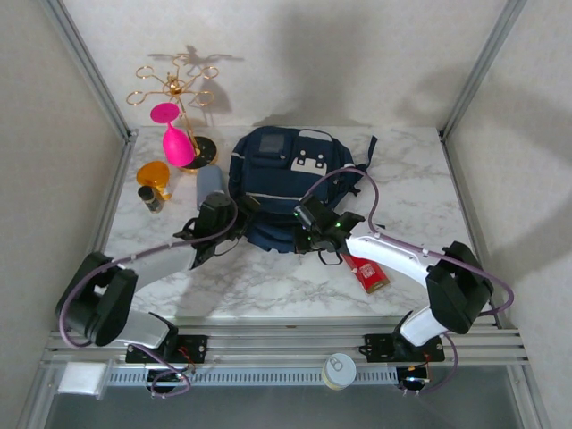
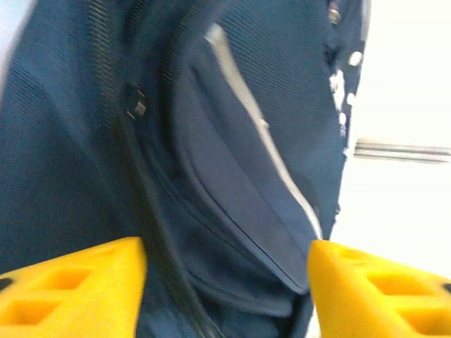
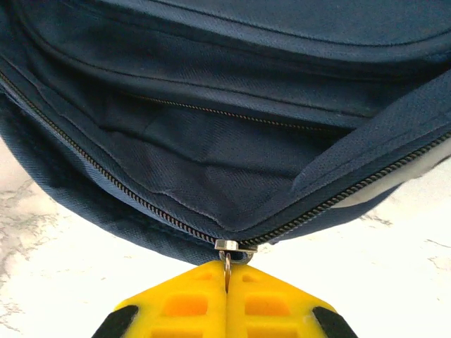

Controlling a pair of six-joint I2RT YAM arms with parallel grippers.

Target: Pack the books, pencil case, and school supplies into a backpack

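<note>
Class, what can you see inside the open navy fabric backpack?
Inside the navy fabric backpack, dark lining and an inner zip seam show; cloth folds cover whatever lies deeper.

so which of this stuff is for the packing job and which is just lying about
For the job: backpack, its zip pull, pencil case, red supplies pack.
Lying about: pink glass, gold stand, orange object, dark bottle.
</note>
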